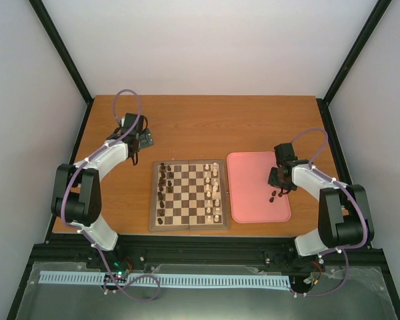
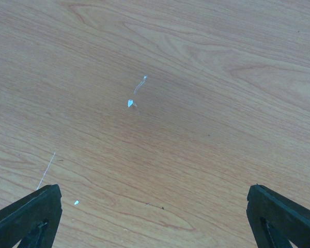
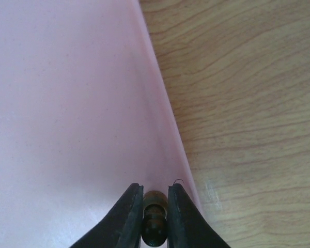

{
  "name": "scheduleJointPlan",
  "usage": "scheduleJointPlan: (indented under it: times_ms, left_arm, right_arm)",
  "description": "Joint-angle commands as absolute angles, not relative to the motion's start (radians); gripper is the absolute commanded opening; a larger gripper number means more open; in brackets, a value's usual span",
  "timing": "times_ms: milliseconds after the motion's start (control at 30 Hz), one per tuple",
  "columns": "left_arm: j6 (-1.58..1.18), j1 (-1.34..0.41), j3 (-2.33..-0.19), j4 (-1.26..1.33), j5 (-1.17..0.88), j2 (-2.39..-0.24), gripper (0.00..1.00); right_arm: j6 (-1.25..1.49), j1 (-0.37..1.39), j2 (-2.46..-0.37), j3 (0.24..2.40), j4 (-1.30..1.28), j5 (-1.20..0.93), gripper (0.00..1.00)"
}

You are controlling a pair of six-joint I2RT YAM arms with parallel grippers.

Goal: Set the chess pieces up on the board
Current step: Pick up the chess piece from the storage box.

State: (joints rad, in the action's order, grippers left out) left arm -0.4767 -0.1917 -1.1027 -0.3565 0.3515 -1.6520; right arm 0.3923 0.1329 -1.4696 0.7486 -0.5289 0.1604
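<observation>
1. The right gripper (image 3: 155,191) is clenched on a small dark brown turned-wood chess piece (image 3: 154,222). The piece sits between both fingers, its long axis running along their length. Whether it is lifted clear of the surface cannot be told.
2. The grip is at the right margin of the pink rounded plastic tray (image 3: 67,103), just beside its raised rim. The bare wood-grain table (image 3: 248,103) lies beyond.
3. Governing relation: the square wooden chessboard with light and dark checkered squares (image 1: 189,227) lies to this gripper's left, across the tray's full width. Judged, the carry runs leftward.
4. The dark pieces already on the board (image 1: 162,181) occupy its left-hand files. The cream-white pieces (image 1: 215,193) fill the files nearest the tray, so the carry would probably have to pass above them.
5. Three loose dark pieces (image 1: 273,196) stand on the tray near the gripper.
6. The left gripper (image 2: 155,217) is released, its fingers wide over bare table behind the board's left corner. It is nearer the dark files but holds nothing.
</observation>
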Motion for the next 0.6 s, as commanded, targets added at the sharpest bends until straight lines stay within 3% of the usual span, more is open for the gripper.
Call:
scheduleJointPlan:
  times_ms: [0,133,400,567]
  left_arm:
    - [-0.469,-0.196,-1.140,-0.361,0.359,-1.663,1.00]
    - [-0.469,-0.196,-1.143,-0.364,0.360,-1.667,1.00]
    - [-0.470,-0.196,-1.144,-0.365,0.360,-1.665,1.00]
    - [-0.469,-0.196,-1.144,-0.367,0.361,-1.666,1.00]
  right_arm:
    - [0.390,0.124,-1.479,0.742,-0.515,0.155,0.14]
    - [0.391,0.124,-1.467,0.745,-0.522,0.133,0.03]
    - [0.395,0.154,-1.360,0.813,-0.607,0.060,0.03]
    - [0.434,0.343,-1.309,0.940,-0.708,0.108,0.03]
